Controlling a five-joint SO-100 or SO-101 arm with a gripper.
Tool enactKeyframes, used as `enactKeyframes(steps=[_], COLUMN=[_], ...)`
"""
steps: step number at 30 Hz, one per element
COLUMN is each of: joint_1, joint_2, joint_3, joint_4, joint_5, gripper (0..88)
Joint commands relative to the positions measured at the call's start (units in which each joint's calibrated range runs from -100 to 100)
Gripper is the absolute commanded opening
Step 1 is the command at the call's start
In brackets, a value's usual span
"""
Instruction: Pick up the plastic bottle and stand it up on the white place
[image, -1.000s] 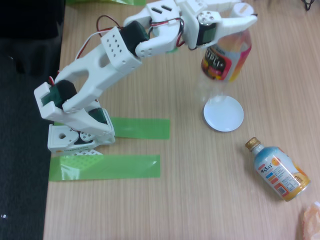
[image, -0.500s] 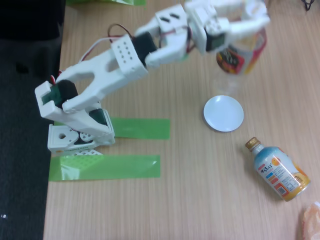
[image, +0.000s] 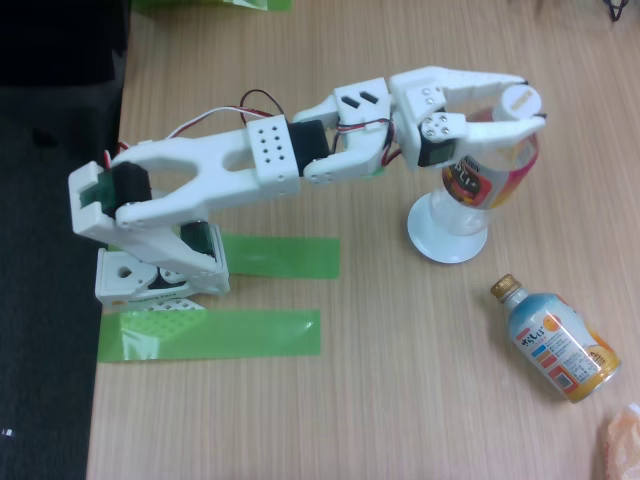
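Observation:
The clear plastic bottle (image: 478, 180) with its black, red and yellow label is nearly upright, white cap up and to the right. Its clear base is down on or just above the white place (image: 450, 248), a small round glossy plate; I cannot tell if they touch. My gripper (image: 528, 100) reaches in from the left and is shut on the bottle's upper part near the cap, one finger on each side. The plate's upper half is seen through the clear bottle.
A shorter bottle (image: 555, 340) with a gold cap and blue-orange label lies on the wood table at the lower right. Two green tape strips (image: 280, 257) lie by the arm's base (image: 150, 275). An orange object (image: 622, 440) sits in the bottom right corner. The table's left edge (image: 110, 300) meets dark floor.
The arm has stretched out and lowered, carrying the bottle down. Half a second ago it hung above and behind the plate; now its base is at the plate.

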Motion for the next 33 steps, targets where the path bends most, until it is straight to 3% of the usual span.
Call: enactKeyframes(steps=[1,20,29,33], joint_1=[-0.3,-1.7,-1.6,-1.8], joint_2=[-4.4,-11.4,-3.7,0.0], joint_3=[1.3,11.8,9.6,6.9], joint_4=[-2.9,-3.5,-3.5,-3.5], joint_5=[0.3,0.3,0.7,3.3], gripper=[9.6,9.6,9.6,9.6])
